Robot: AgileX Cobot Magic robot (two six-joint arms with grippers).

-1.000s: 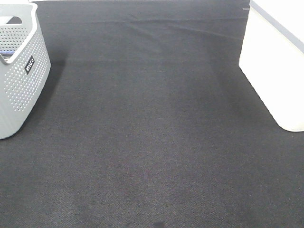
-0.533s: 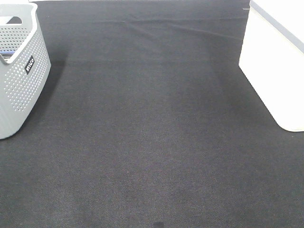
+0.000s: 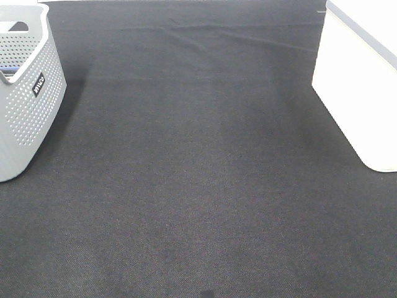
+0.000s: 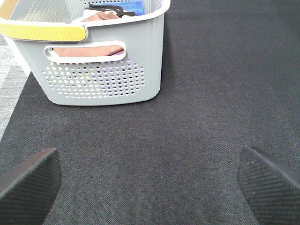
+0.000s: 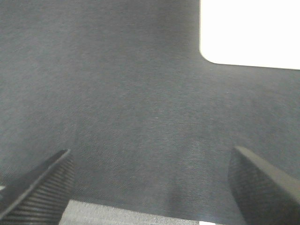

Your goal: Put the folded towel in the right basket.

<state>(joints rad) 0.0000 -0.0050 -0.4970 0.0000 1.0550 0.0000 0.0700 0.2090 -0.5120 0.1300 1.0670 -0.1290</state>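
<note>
Folded towels lie in the grey perforated basket (image 3: 28, 105) at the left, a brown one (image 4: 89, 49) behind the handle slot and a blue one (image 4: 127, 5) further back. The white right basket (image 3: 360, 93) stands at the right edge; it also shows in the right wrist view (image 5: 248, 33). My left gripper (image 4: 147, 157) is open and empty, well above the mat, a short way in front of the grey basket (image 4: 103, 70). My right gripper (image 5: 151, 154) is open and empty over the mat, short of the white basket. Neither gripper shows in the exterior view.
A dark mat (image 3: 198, 174) covers the table between the two baskets. A black object (image 4: 110, 8) lies on the towels in the grey basket, whose near rim has a yellow strip (image 4: 44, 32). The mat's edge (image 5: 117, 213) runs close by my right gripper.
</note>
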